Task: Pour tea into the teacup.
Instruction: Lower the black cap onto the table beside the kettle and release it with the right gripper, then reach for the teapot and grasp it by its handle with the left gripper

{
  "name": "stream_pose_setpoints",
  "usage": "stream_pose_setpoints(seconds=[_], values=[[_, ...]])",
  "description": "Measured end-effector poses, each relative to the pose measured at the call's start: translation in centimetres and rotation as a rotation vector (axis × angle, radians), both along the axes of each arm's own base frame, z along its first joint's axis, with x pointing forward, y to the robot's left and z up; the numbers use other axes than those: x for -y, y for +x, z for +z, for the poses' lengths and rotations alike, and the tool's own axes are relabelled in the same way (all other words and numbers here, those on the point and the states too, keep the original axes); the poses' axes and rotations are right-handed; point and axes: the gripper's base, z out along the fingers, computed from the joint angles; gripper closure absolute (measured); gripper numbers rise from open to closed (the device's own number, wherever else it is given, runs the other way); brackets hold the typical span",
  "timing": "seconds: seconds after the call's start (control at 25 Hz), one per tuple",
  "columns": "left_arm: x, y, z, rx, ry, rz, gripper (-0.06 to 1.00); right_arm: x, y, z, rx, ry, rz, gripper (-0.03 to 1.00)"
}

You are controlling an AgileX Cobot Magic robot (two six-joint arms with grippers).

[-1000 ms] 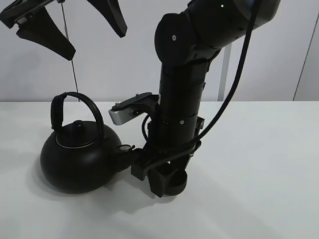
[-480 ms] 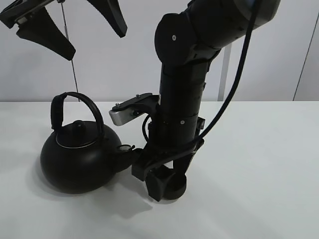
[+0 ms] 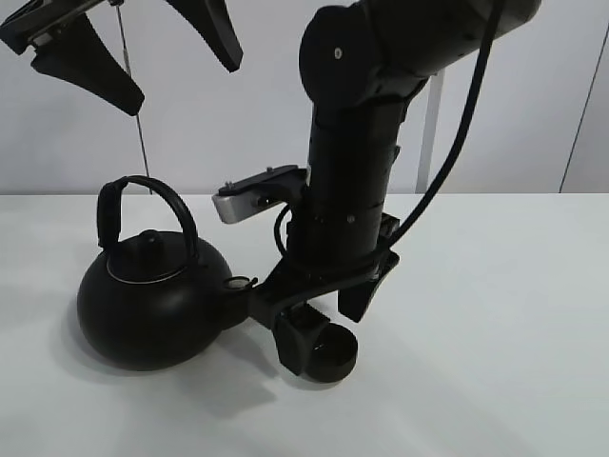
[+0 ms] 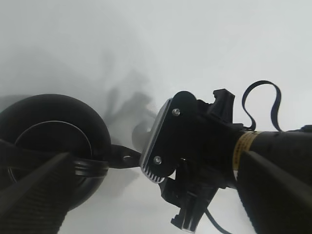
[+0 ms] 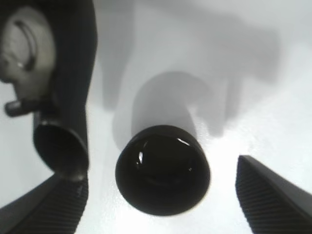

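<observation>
Right gripper (image 5: 163, 192) spread wide, straddling the teacup (image 5: 162, 168) without touching it. Teacup upright on the white table (image 3: 495, 314), just beside the kettle (image 3: 143, 305), near its spout (image 3: 240, 293). Left gripper (image 3: 181, 76) likewise wide apart, holding nothing, high above the kettle.

The teacup (image 3: 330, 360) stands on the table (image 3: 495, 314) just right of the kettle (image 3: 143, 305).

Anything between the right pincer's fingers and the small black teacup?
Nothing visible: the small round black teacup sits inside the open right pincer, bare white table on both sides; the round black kettle stands outside it.
</observation>
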Motion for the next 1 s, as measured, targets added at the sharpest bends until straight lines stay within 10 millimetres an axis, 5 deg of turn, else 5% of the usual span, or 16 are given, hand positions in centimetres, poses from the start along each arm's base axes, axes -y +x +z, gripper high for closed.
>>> stream_pose_setpoints(seconds=[0.28, 0.72, 1.0], values=[[0.0, 0.0, 0.0, 0.001, 0.0, 0.0, 0.3, 2.5, 1.2, 2.0, 0.009, 0.01, -0.108, 0.36], [0.0, 0.0, 0.0, 0.001, 0.0, 0.0, 0.3, 12.9, 5.1, 5.3, 0.038, 0.029, -0.475, 0.36], [0.0, 0.0, 0.0, 0.001, 0.0, 0.001, 0.3, 12.3, 4.7, 6.4, -0.046, 0.195, -0.585, 0.36]])
